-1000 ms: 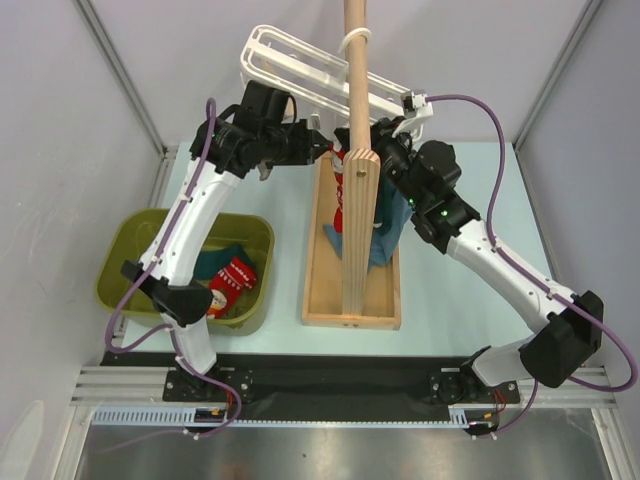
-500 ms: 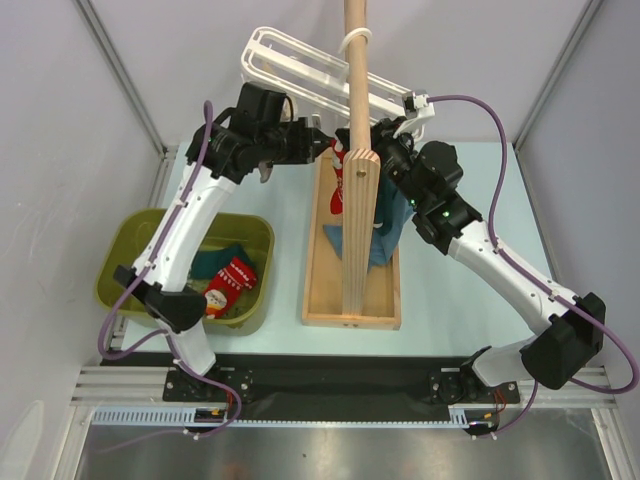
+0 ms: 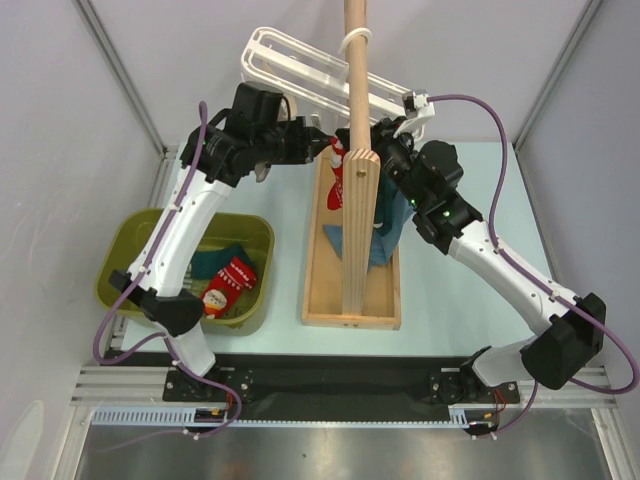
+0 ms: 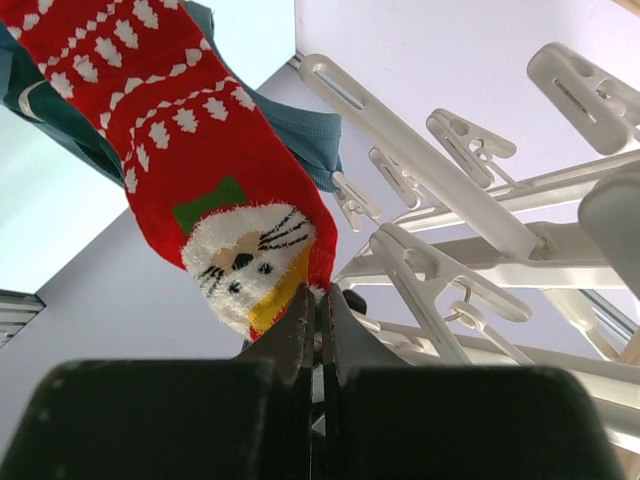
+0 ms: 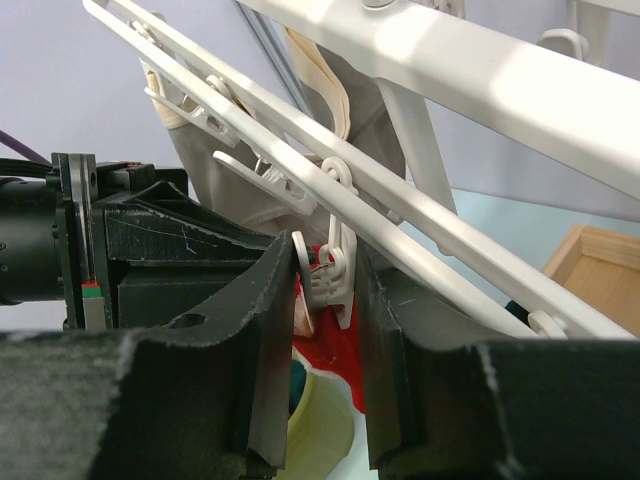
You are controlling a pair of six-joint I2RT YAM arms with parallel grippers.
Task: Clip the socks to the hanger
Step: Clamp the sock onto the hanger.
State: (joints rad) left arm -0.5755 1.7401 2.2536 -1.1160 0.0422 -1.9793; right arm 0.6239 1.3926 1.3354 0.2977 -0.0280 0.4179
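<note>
Two closed grips: left fingers (image 4: 321, 300) nip the red sock (image 4: 200, 150) by its edge, right fingers (image 5: 327, 262) squeeze a clip peg (image 5: 322, 288); thin hold may slip.

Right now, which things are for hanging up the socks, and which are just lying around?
For the job: held red sock, pinched by the left gripper; clip peg, between the fingers of the right gripper; hanger; wooden stand; binned red sock; teal sock.

Just lying about: green bin; blue garment.
</note>
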